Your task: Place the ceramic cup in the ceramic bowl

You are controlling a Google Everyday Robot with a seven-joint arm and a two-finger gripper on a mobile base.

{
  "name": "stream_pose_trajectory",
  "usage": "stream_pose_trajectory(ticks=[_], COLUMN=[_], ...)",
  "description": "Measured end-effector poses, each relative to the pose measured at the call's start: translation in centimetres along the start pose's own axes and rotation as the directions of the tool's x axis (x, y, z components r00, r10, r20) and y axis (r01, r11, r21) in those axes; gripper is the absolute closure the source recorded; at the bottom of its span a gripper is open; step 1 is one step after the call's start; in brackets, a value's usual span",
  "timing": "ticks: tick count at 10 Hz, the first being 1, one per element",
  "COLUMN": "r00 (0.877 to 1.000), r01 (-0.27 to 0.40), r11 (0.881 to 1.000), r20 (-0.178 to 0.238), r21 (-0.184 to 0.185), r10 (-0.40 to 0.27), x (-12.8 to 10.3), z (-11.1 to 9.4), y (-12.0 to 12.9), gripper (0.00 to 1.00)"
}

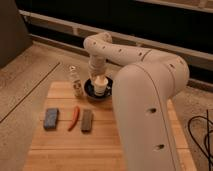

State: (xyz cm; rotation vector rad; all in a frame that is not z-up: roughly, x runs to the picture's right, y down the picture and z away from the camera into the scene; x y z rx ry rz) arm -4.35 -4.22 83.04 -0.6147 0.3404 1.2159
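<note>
The gripper (100,76) hangs just above the centre of the frame, right over the ceramic cup (101,84); whether it is clamped on the cup I cannot tell. The cup sits inside the ceramic bowl (91,91) on the wooden desk (75,145). A clear bottle (76,82) stands just left of the bowl.

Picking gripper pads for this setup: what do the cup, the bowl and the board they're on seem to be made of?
The ceramic cup, under the gripper, looks like matte cream ceramic. The ceramic bowl appears dark-glazed, with a glossy rim. The board looks like pale wood, showing plank lines.
</note>
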Motion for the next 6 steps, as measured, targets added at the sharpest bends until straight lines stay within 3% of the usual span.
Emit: stream_pose_trajectory(ticks=[2,6], r00=[1.0,0.994], r01=[0.0,-0.005], r11=[1.0,1.0], r20=[0.01,0.108], r21=[0.001,0.01], r10=[0.0,0.004], x=[-0.2,-1.4], z=[-0.5,-4.6], y=[-0.1,0.0], gripper=[0.34,0.34])
